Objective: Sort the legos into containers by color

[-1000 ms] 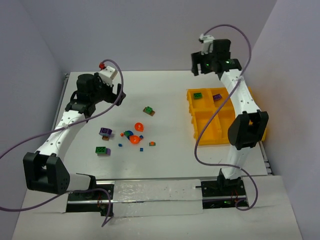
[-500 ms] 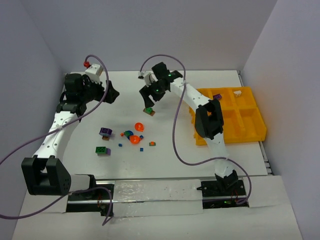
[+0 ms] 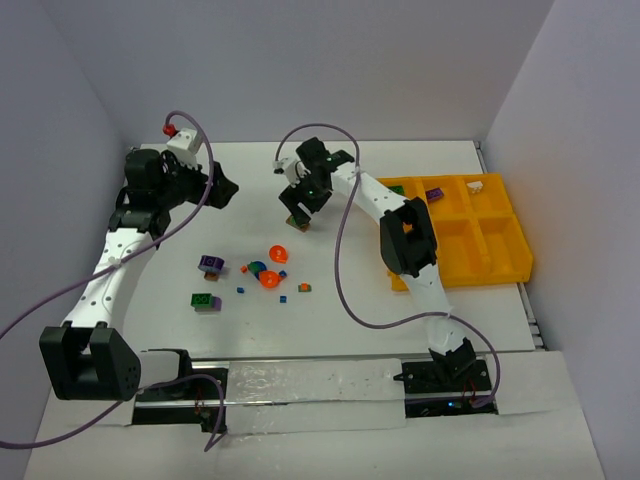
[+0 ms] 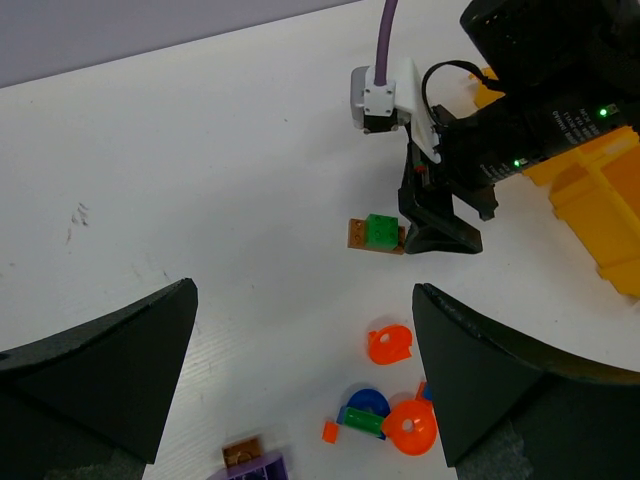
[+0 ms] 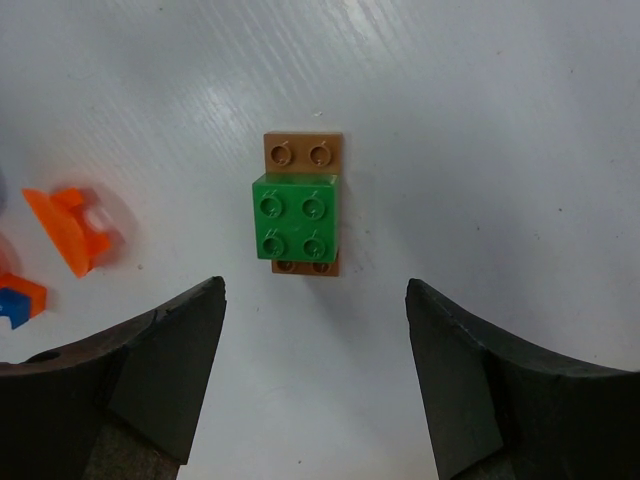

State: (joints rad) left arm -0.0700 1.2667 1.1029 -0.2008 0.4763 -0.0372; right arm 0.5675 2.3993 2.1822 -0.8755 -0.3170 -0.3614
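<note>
A green brick on a brown plate [image 3: 298, 222] lies mid-table; it also shows in the right wrist view [image 5: 296, 215] and the left wrist view [image 4: 380, 233]. My right gripper [image 3: 299, 206] hangs open just above it, empty, with its jaws wide apart [image 5: 315, 290]. My left gripper [image 3: 222, 190] is open and empty at the far left [image 4: 303, 290]. The yellow-orange tray [image 3: 460, 280] stands at the right and holds a green brick [image 3: 397, 188] and a purple brick [image 3: 435, 194] in its far compartments.
Loose pieces lie left of centre: two orange dishes [image 3: 278, 254] [image 3: 268, 280], a blue and green piece [image 3: 257, 267], a purple brick [image 3: 211, 264], a green and purple brick [image 3: 205, 301] and tiny blue and orange bits. A pale piece [image 3: 475, 186] sits in the tray's far right compartment.
</note>
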